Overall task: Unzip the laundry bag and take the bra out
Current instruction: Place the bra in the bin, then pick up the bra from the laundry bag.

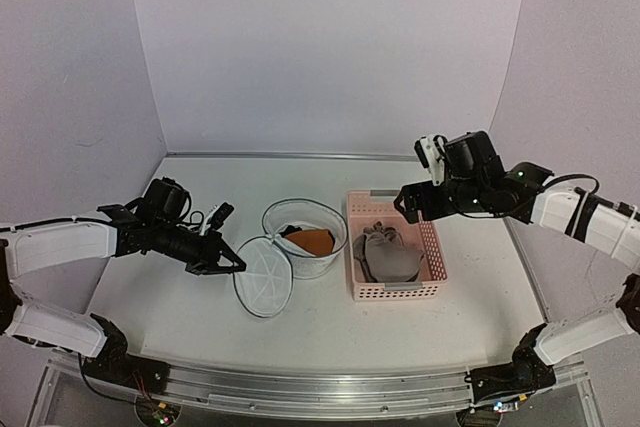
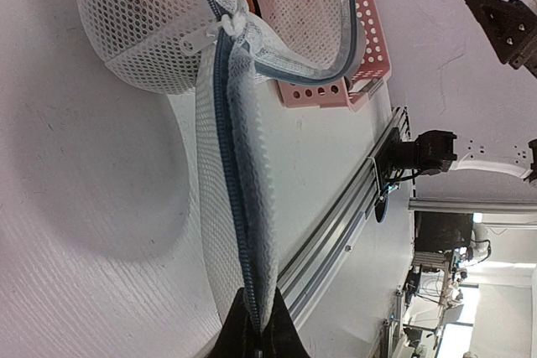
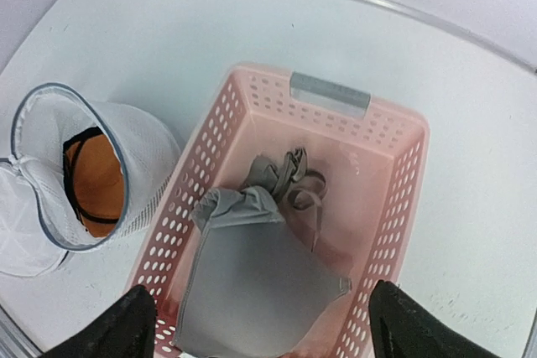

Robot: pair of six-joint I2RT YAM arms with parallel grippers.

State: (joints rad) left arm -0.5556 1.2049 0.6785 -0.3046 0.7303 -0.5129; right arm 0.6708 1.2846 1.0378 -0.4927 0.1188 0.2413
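Laundry bag (image 1: 320, 261) mesh is clamped at the lid's zipper rim between the closed jaws of the left gripper (image 2: 256, 314), with the lid folded out beside the unzipped body. The jaws of the right gripper (image 3: 260, 291) are spread wide and empty above the pink basket (image 3: 180, 207), where a grey garment (image 3: 243, 249) lies. The bra (image 3: 96, 178) is seen inside the bag. It is judged soft and light, best taken at an orange cup's edge.

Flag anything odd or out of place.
Nothing damaged or spilled. The laundry bag is unzipped, its lid pinched by the left hand; the bra sits inside; a grey garment lies crumpled in the pink basket.
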